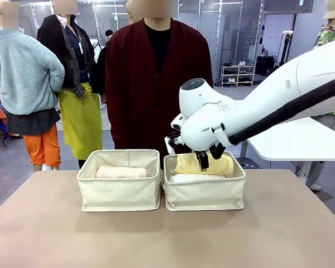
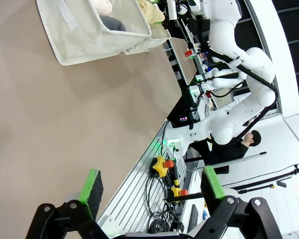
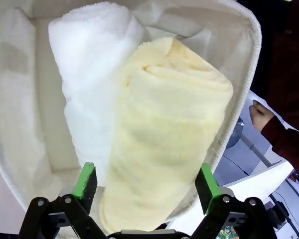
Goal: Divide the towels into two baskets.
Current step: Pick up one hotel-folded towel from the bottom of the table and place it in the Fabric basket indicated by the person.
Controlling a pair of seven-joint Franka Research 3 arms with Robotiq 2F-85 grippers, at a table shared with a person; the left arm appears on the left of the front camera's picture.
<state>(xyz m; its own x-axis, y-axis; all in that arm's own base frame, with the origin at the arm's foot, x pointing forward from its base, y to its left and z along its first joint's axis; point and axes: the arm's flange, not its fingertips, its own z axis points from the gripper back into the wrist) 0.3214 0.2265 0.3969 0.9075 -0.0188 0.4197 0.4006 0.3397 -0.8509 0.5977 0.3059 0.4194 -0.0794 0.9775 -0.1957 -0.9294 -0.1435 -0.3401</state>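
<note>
Right wrist view has the right gripper (image 3: 145, 186) spread wide, holding nothing, over the yellow towel (image 3: 169, 134) lying beside the white towel (image 3: 92, 74) in the right basket (image 1: 204, 190), left basket (image 1: 120, 192) holds the peach towel (image 1: 121, 172), so sorting looks nearly finished.

brown table (image 1: 167, 234), person in maroon cardigan (image 1: 156, 84)

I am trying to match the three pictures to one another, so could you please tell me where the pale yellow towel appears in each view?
Front view: pale yellow towel in the right basket, under the right gripper.
Left wrist view: a sliver at the top edge, beyond the nearer basket.
Right wrist view: centre, beside the white towel.
Shared landmark: the right basket's cream rim.
</note>
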